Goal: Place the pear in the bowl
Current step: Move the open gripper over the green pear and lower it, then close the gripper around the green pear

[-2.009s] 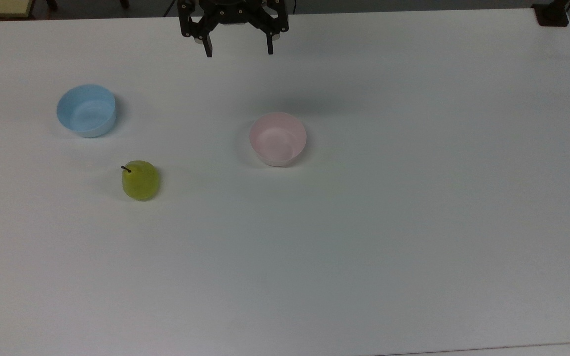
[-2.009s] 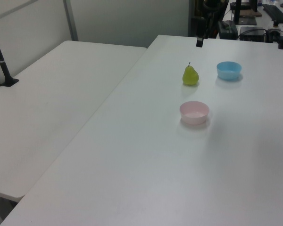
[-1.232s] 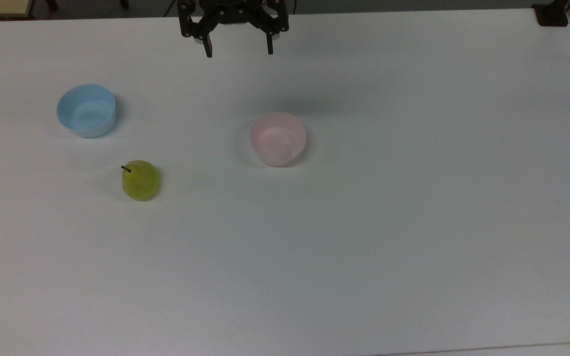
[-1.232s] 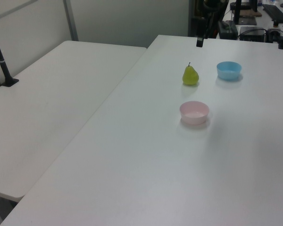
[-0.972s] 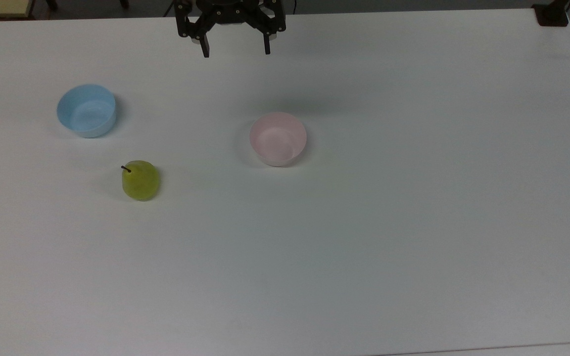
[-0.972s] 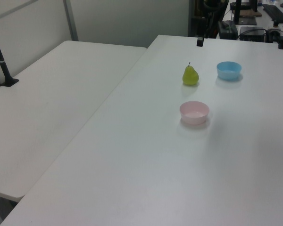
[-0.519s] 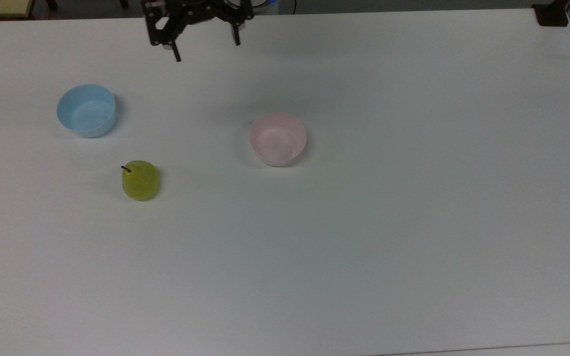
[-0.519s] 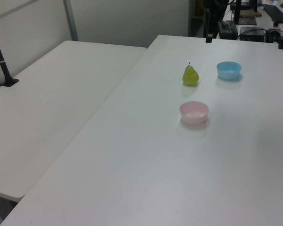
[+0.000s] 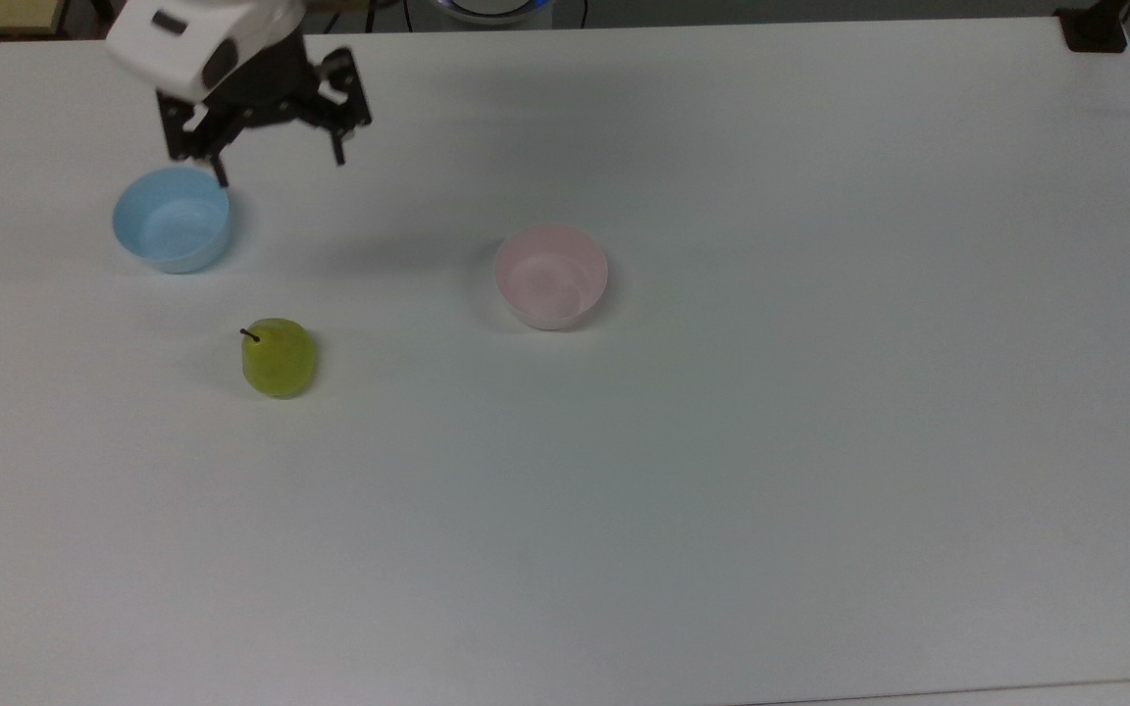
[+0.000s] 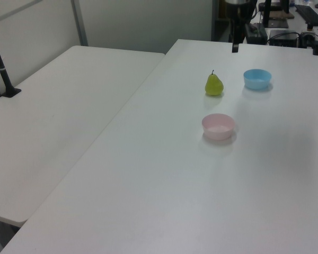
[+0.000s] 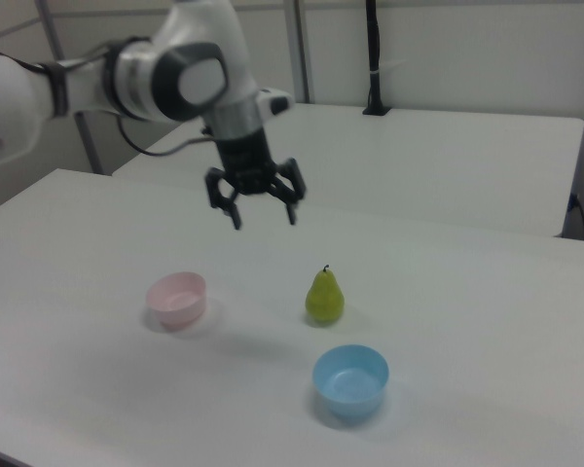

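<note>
Above the table (image 9: 820, 441), the end effector (image 9: 279, 169) hangs fingers-down, spread wide, empty; pear (image 9: 279, 358) untouched.

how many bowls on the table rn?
2. The pink bowl sits near the table's middle in the top view; the blue bowl sits toward the top view's left, above the pear. Both look empty. Nothing here could hide a third.

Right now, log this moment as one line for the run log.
gripper: open, in the air, holding nothing | pear: upright on table, untouched | pink bowl: empty | blue bowl: empty
</note>
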### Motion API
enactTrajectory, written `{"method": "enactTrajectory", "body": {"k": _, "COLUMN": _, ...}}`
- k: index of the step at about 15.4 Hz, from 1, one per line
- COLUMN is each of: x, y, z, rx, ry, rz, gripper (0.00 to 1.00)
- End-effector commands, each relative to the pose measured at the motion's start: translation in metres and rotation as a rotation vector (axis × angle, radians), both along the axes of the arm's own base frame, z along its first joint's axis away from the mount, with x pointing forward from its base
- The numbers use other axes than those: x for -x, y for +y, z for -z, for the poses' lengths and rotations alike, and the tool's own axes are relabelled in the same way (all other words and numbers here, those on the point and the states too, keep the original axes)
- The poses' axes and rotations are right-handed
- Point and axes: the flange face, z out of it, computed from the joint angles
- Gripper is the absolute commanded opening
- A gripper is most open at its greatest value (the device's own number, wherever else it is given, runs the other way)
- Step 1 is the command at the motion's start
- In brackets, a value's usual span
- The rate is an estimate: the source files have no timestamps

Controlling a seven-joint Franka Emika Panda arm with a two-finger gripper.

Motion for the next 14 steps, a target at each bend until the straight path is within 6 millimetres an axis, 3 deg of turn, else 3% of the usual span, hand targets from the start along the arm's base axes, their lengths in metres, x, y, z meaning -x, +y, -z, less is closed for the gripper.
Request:
{"method": "enactTrajectory", "body": {"k": 1, "x": -0.03, "y": -0.018, "z": 0.051, "rx": 0.011, "ry": -0.057, "rz": 0.001, "gripper": 1.0}}
{"method": "enactTrajectory", "body": {"k": 7, "x": -0.052, "y": -0.026, "z": 0.125, "rx": -0.036, "ry": -0.138, "rz": 0.033, "gripper": 1.0}}
{"method": "enactTrajectory", "body": {"k": 14, "x": -0.053, "y": -0.05, "z": 0.191, "rx": 0.01, "ry": -0.127, "rz": 0.039, "gripper": 1.0}}
